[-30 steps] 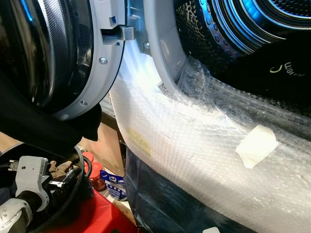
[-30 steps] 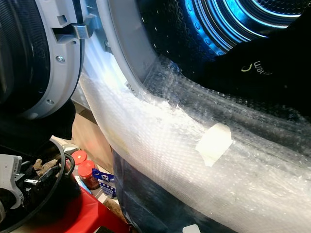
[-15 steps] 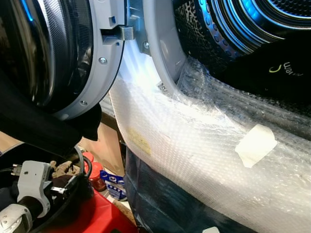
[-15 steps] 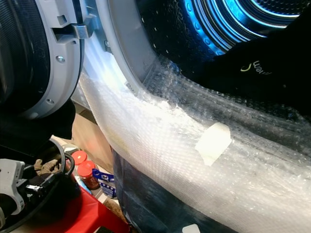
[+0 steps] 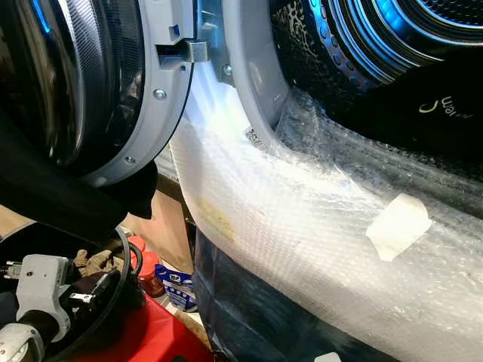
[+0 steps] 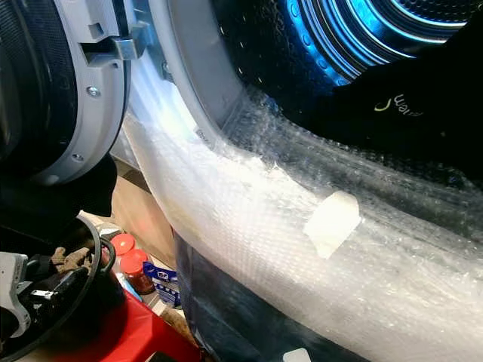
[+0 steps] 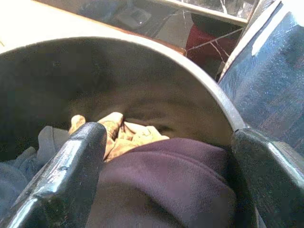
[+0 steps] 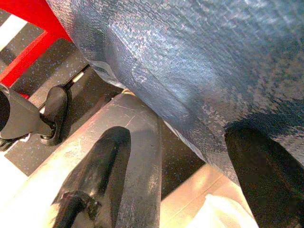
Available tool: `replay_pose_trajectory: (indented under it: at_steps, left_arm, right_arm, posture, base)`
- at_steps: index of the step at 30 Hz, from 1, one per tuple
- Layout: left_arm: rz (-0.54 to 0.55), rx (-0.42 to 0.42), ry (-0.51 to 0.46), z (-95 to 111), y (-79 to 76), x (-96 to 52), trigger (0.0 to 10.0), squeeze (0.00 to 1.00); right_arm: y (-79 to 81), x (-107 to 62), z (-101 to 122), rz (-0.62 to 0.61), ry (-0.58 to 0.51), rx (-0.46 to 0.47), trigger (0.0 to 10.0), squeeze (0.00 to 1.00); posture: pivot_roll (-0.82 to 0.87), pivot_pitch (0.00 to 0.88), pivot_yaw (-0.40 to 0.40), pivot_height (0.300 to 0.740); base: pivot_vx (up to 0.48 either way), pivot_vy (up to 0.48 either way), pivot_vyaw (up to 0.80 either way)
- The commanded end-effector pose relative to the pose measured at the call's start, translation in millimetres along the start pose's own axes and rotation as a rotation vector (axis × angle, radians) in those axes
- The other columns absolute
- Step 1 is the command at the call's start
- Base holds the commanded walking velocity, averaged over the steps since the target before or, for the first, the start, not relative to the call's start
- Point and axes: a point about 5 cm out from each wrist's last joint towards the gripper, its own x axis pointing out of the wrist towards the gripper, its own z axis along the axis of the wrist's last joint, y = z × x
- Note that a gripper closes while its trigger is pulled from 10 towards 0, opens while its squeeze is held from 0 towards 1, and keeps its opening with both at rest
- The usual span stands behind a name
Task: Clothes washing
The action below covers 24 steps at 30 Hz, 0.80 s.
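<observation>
The washing machine's door [image 5: 90,90] stands swung open on the left, and the blue-lit drum [image 5: 377,30] is at the upper right. A black garment with pale lettering [image 5: 434,113] lies in the drum mouth. At the lower left stands a black basket [image 5: 124,264], with my left wrist [image 5: 34,290] reaching into it. My left gripper [image 7: 168,137] is open just above a dark purple garment [image 7: 161,185], with a tan cloth [image 7: 123,133] and grey-blue cloth [image 7: 28,156] beside it. My right gripper [image 8: 178,137] hangs open low by the blue sheeting [image 8: 190,61].
Bubble wrap [image 5: 302,219] with a patch of tape [image 5: 398,225] covers the machine's front below the opening. A black cloth [image 5: 68,204] hangs under the door, over the basket. The basket sits on a red stool [image 5: 151,339]; red-capped bottles [image 5: 147,264] stand behind it.
My left wrist has shifted slightly left in the basket. The machine, door and garment in the drum look the same.
</observation>
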Motion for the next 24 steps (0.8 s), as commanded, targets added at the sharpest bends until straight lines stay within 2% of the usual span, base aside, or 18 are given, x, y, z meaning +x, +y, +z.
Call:
replay_pose_trajectory:
  at_steps: [1, 13, 14, 15, 16, 18, 20, 22, 24]
  left_arm:
    - [0.022, 0.015, 0.045, -8.2, 2.0, -2.3, 10.0, 1.0]
    - [0.067, 0.026, 0.151, -26.6, 1.2, 0.4, 10.0, 1.0]
    - [0.076, 0.033, 0.163, -28.8, 2.1, 0.3, 10.0, 0.75]
    - [0.078, 0.035, 0.166, -29.5, 2.3, 0.4, 10.0, 0.75]
    - [0.077, 0.038, 0.176, -30.6, 2.3, 0.6, 10.0, 0.06]
    - [0.09, 0.045, 0.196, -33.1, 2.3, 2.3, 10.0, 0.05]
    - [0.094, 0.058, 0.205, -34.2, 2.0, 4.5, 10.0, 0.0]
    - [0.093, 0.04, 0.227, -37.3, 0.5, 6.7, 10.0, 0.0]
    - [0.036, 0.043, 0.259, -39.6, -5.6, 7.3, 10.0, 0.0]
  right_arm:
    - [8.2, -1.1, -23.3, 0.038, 0.091, -0.022, 10.0, 0.0]
    - [11.1, -1.3, -26.6, 0.045, 0.101, -0.02, 10.0, 0.0]
    - [11.2, -1.3, -27.0, 0.044, 0.102, -0.019, 10.0, 0.0]
    - [11.2, -1.3, -27.1, 0.044, 0.102, -0.019, 10.0, 0.0]
    - [11.4, -1.3, -27.4, 0.044, 0.104, -0.02, 10.0, 0.0]
    - [12.0, -1.4, -28.0, 0.046, 0.105, -0.02, 10.0, 0.0]
    - [13.3, -1.2, -27.3, 0.047, 0.103, -0.019, 10.0, 0.0]
    - [13.9, -1.1, -27.0, 0.049, 0.102, -0.019, 10.0, 0.0]
    - [14.6, -1.1, -27.3, 0.05, 0.105, -0.02, 10.0, 0.0]
  posture:
    - [0.19, 0.178, -0.018, 0.74]
    - [0.19, 0.182, -0.01, 0.74]
    - [0.19, 0.183, -0.01, 0.74]
    - [0.19, 0.183, -0.01, 0.74]
    - [0.19, 0.182, -0.008, 0.74]
    - [0.18, 0.184, -0.008, 0.74]
    - [0.18, 0.184, -0.008, 0.74]
    - [0.18, 0.184, -0.007, 0.74]
    - [0.18, 0.184, -0.005, 0.74]
  base:
    - [0.0, 0.0, 0.0]
    - [0.0, 0.0, 0.0]
    - [0.0, 0.0, 0.0]
    - [0.0, 0.0, 0.0]
    - [0.0, 0.0, 0.0]
    - [0.0, 0.0, 0.0]
    - [0.0, 0.0, 0.0]
    - [0.0, 0.0, 0.0]
    - [0.0, 0.0, 0.0]
